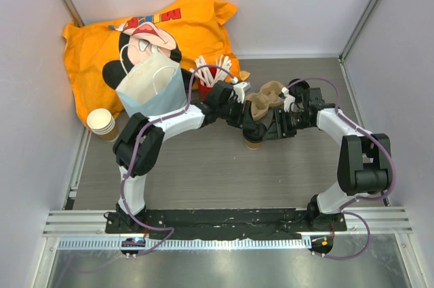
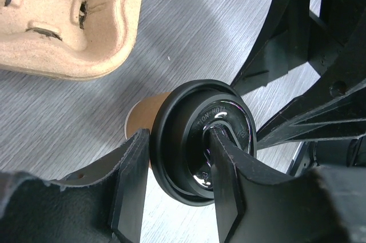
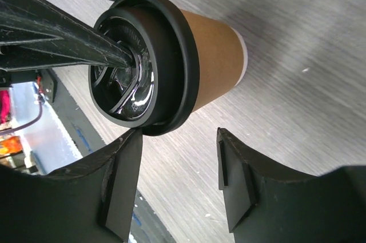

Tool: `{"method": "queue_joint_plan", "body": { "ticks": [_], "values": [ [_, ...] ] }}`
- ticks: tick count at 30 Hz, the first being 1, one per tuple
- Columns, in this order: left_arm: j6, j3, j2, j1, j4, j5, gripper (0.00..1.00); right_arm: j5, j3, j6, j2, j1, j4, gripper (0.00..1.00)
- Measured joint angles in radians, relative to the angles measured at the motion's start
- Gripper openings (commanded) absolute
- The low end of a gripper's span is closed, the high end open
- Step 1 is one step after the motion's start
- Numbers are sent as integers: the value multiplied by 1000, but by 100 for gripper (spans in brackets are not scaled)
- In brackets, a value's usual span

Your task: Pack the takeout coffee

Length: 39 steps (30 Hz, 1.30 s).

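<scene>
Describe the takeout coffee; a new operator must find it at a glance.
On the grey table, look near the middle, just on the near side of the pulp cup carrier. The takeout coffee is the brown paper cup there; unlike the lidless stack of cups at the left edge, it wears a black lid.

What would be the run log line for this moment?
left gripper: shut on takeout coffee lid rim | right gripper: open, one fingertip against it | cup carrier: beside it
</scene>
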<state>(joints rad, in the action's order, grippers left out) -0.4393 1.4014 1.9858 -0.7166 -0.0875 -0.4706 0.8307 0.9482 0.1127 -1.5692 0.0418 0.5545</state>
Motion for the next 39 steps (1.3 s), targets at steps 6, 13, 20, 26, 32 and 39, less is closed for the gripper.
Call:
{"method": "queue_joint_plan", "body": {
  "ticks": [6, 13, 20, 26, 32, 39],
  "values": [
    [0, 4, 0, -3, -1, 11, 47, 9, 42, 24, -1, -23, 21, 60],
    [1, 13, 0, -3, -14, 15, 54, 81, 101, 17, -19, -30, 23, 62],
    [1, 14, 0, 8, -27, 21, 68, 92, 121, -19, -85, -30, 2, 62],
    [1, 14, 0, 21, -42, 6, 75, 95, 117, -52, -94, -27, -30, 63],
    [1, 6, 0, 33, -49, -31, 80, 96, 117, -67, -94, -10, -42, 63],
    [0, -5, 0, 38, -52, -80, 84, 95, 117, -67, -94, 20, -51, 63]
  ]
}}
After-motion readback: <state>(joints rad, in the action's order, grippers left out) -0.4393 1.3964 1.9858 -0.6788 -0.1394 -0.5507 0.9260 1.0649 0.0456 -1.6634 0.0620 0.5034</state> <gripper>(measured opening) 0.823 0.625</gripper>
